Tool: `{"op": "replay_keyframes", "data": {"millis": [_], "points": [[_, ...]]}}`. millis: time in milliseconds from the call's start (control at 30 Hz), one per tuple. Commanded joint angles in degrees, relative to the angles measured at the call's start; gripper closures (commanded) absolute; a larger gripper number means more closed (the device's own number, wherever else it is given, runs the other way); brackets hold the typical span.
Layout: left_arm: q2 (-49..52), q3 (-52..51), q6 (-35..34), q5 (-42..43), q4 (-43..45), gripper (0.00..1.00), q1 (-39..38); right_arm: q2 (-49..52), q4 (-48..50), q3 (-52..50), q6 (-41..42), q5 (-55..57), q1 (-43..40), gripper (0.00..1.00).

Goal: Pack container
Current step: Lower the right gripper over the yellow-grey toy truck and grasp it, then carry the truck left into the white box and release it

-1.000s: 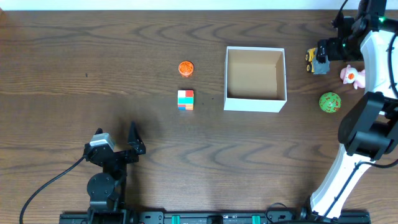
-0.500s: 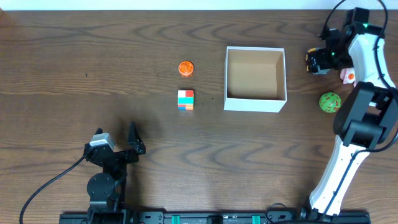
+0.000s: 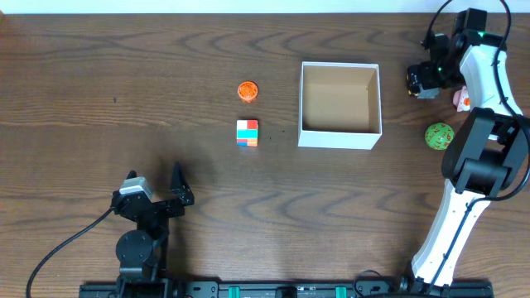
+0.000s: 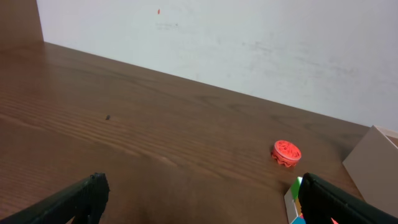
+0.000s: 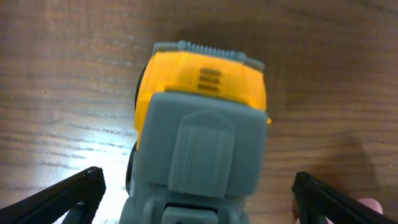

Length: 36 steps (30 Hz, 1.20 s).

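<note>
The container [image 3: 339,139], a square white box with a brown inside, stands right of centre; its corner shows in the left wrist view [image 4: 373,165]. A yellow and grey toy truck [image 3: 420,82] lies right of it, and fills the right wrist view [image 5: 199,130]. My right gripper [image 3: 426,76] is open and straddles the truck, with a fingertip on each side [image 5: 199,196]. My left gripper [image 3: 175,192] is open and empty at the front left, raised over the table [image 4: 199,199]. An orange disc [image 3: 247,89], a colourful cube [image 3: 247,132], a green ball [image 3: 439,136] and a pink toy [image 3: 460,100] lie around.
The orange disc [image 4: 286,152] and the cube's edge [image 4: 293,200] lie ahead of the left gripper. The right arm curves from the front right base up along the table's right edge. A white wall stands behind the table.
The right gripper has swung left and come down over the toy truck. The left arm and the toys have not moved.
</note>
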Motion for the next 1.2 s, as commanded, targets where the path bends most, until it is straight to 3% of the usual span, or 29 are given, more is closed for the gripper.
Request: {"op": "replay_keyframes", "data": {"millis": [0,167,600,1000,1167], "points": [[-0.3,-1.2,0.9,-0.5,-2.2,0.02,0.2,0.4,0.6,1.0,2.0,-0.5,1.0,0.02],[-0.3,-1.2,0.9,-0.5,-2.2,0.02,0.2,0.4,0.8,1.0,2.0,-0.5,1.0,0.06],[-0.3,-1.2,0.9,-0.5,-2.2,0.02,0.2,0.4,1.5,1.0,4.6,-0.5,1.1,0.40],[-0.3,-1.2,0.9,-0.5,-2.2,0.02,0.2,0.4,1.9,1.0,5.4,-0.5,1.9,0.48],[-0.3,-1.2,0.9,-0.5,-2.2,0.02,0.2,0.4,2.7,1.0,9.8,-0.5,1.9,0.51]]}}
